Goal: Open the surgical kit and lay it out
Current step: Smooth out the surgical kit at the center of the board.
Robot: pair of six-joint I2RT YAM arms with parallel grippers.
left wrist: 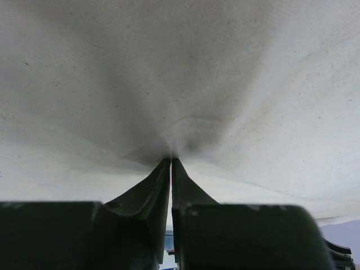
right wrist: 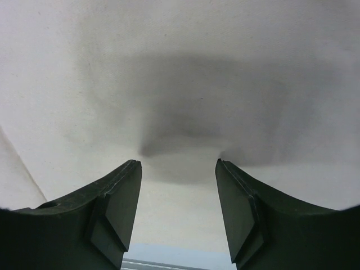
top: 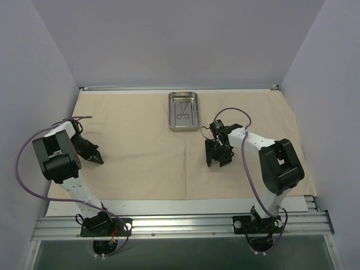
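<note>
My left fingers (left wrist: 160,183) pinch the cloth wrap (left wrist: 169,67), likely to pull it flat; my right fingers (right wrist: 121,194), parted, rest on it.

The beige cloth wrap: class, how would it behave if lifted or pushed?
Probably floppy: the cloth wrap puckers where the left end effector pinches it. Likely thin: the fold fits between almost-shut jaws. Pushed, it may bunch.

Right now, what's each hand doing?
Left hand: closed, pinching the cloth.
Right hand: open, holding nothing.
</note>
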